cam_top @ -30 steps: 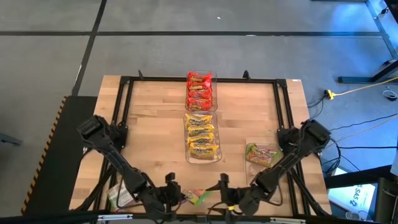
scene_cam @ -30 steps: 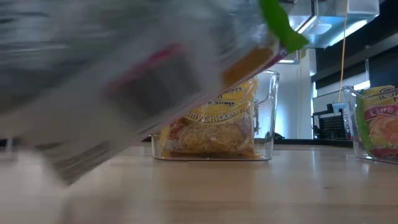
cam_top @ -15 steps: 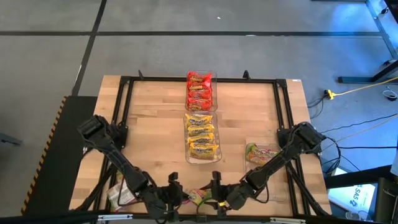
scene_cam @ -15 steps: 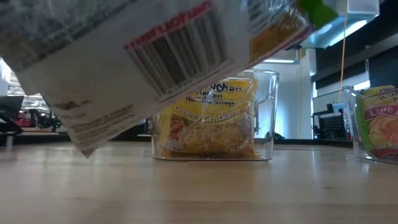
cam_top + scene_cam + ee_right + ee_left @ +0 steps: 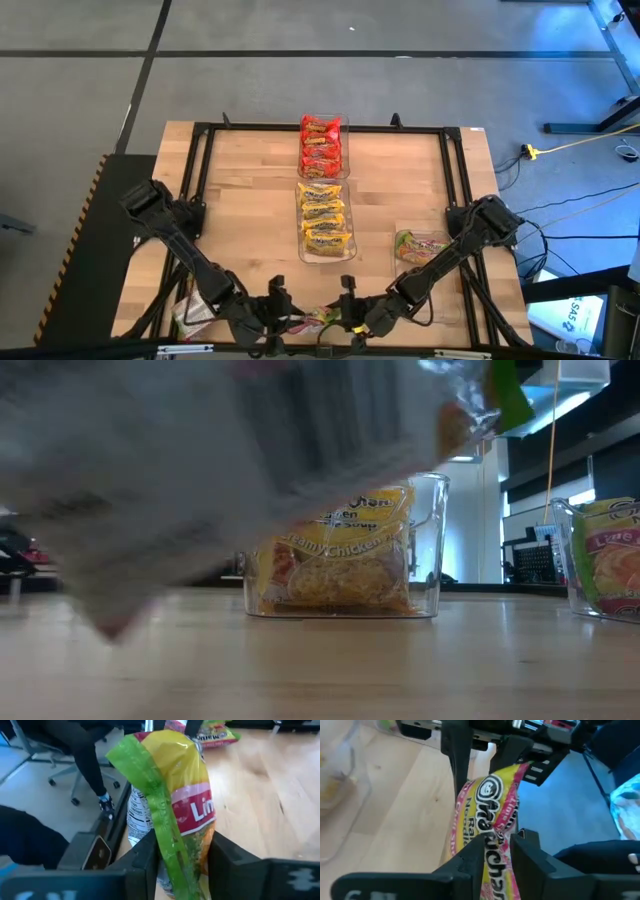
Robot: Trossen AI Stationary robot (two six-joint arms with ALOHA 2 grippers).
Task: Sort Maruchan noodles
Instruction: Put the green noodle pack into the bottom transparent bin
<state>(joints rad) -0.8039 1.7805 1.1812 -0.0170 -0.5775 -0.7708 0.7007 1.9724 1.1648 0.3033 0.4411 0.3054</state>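
Standing sorted: red packets [image 5: 321,145] in the bin beyond the yellow bin [image 5: 324,222], green ones [image 5: 424,247] beside it. Left gripper [image 5: 492,852] and right gripper [image 5: 181,851] both pinch one lime packet [image 5: 180,805] at the near edge; more packets [image 5: 192,312] wait unsorted.

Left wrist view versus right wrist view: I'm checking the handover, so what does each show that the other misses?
Only the left wrist view shows the packet's Maruchan logo and the right gripper beyond it, jaws on the packet's far end. Only the right wrist view shows the packet's green edge, part of a red label, more packets lying on the table, and a person's legs by a chair. Both show the green/pink packet between that arm's own jaws.
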